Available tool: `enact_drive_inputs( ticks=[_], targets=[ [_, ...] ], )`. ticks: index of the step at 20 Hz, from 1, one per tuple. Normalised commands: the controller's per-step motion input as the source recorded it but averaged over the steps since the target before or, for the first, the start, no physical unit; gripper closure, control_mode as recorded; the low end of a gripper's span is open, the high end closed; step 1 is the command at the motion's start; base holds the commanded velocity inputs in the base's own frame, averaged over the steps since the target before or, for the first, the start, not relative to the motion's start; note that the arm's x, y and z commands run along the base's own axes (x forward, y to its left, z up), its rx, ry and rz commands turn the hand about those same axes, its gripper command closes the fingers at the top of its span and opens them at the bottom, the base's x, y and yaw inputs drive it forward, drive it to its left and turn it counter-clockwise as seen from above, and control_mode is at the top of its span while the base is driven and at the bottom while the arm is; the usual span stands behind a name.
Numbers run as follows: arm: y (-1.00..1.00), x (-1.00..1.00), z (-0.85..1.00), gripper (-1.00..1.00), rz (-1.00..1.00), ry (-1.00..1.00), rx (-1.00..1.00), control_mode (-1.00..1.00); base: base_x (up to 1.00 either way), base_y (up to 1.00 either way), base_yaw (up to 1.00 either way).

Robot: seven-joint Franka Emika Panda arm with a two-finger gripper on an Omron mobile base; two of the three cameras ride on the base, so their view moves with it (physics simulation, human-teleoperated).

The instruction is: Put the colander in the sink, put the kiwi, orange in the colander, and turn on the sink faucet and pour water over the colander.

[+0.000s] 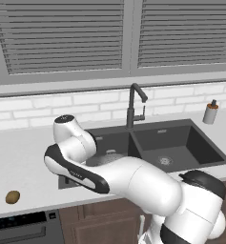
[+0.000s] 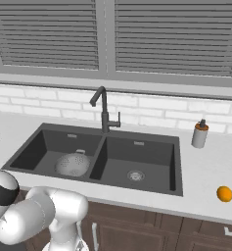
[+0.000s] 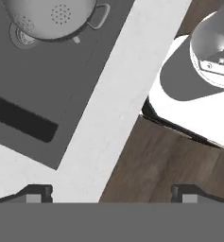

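From the left base view, the colander [image 1: 107, 158] sits down in the left basin of the sink [image 1: 190, 143], half hidden behind the robot's folded white arm. The kiwi [image 1: 12, 197] lies alone on the pale tabletop [image 1: 19, 162], well to the left of the sink and near the front edge. The sink faucet [image 1: 133, 107] stands upright behind the divider between the two basins, spout angled out to the right. A soap bottle [image 1: 210, 112] waits on the tabletop at the far right, by the tiled wall.

Over to the right base view: the colander [image 2: 72, 164] is plain to see here, resting on the floor of the left basin, rim up. The right basin holds nothing but its round drain [image 2: 135, 175]. The orange [image 2: 224, 194] sits on the tabletop to the right of the sink, well apart from it, near the front edge. The faucet [image 2: 104, 112] rises at the back rim, and the soap bottle [image 2: 200, 134] stands beyond the sink's right corner.

Now the hand view: the pincer [image 3: 111, 194] hangs over the tabletop's front edge and the wooden floor below. Its two dark fingertips [image 3: 36, 193] stand far apart, spread wide, with nothing between them. The colander [image 3: 52, 18] shows at the top, in the basin, one loop handle sticking out.
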Motion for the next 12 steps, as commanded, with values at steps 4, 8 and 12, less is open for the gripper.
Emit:
enact_drive_inputs(
  ticks=[4,8,12],
  targets=[
    [0.6,0.0,0.0,-1.0,0.49,0.29,-0.06,-1.0,0.0,0.0,0.0],
    [0.45,0.0,0.0,-1.0,0.49,0.18,-0.01,-1.0,0.0,0.0,0.0],
    [0.57,0.0,-0.12,-1.0,0.44,0.01,0.0,-1.0,0.0,0.0,0.0]
  ],
)
